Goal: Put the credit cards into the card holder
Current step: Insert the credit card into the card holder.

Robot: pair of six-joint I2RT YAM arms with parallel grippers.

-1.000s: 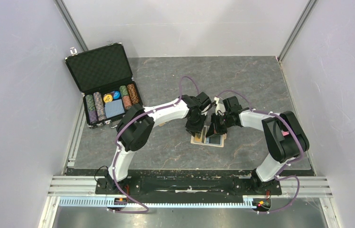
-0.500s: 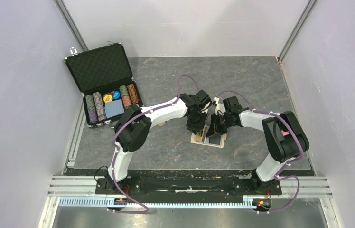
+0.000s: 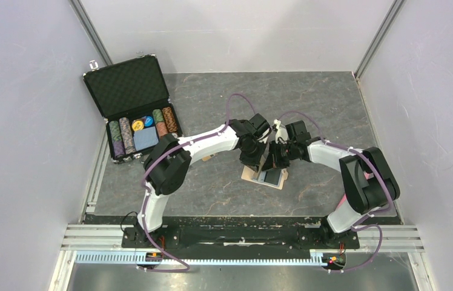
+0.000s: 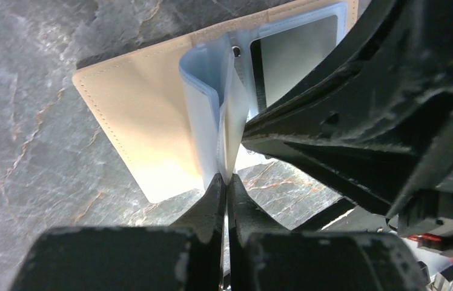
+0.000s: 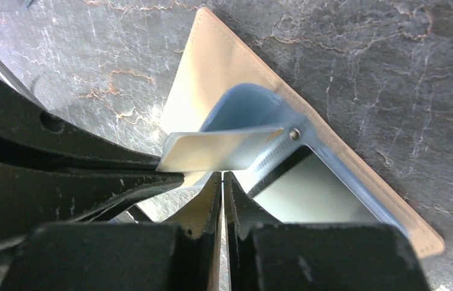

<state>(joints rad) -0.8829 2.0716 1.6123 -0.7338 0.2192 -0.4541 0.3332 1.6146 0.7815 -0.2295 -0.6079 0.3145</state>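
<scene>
Tan leather-like card holder [image 4: 139, 127] lies open. Left gripper [image 4: 224, 182], from ten o'clock, pinches its glossy clear sleeve [image 4: 209, 115]. Right gripper [image 5: 222, 179], from two o'clock, clamps a pale blue sleeve [image 5: 203, 218].

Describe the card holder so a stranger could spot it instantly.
On the dark grey marbled table, look at the middle, where the left arm and right arm meet. The card holder is the tan leather-like wallet lying open there, pale blue sleeves raised from its spine. The black foam-lined case of poker chips, by contrast, sits in the far left corner.
</scene>
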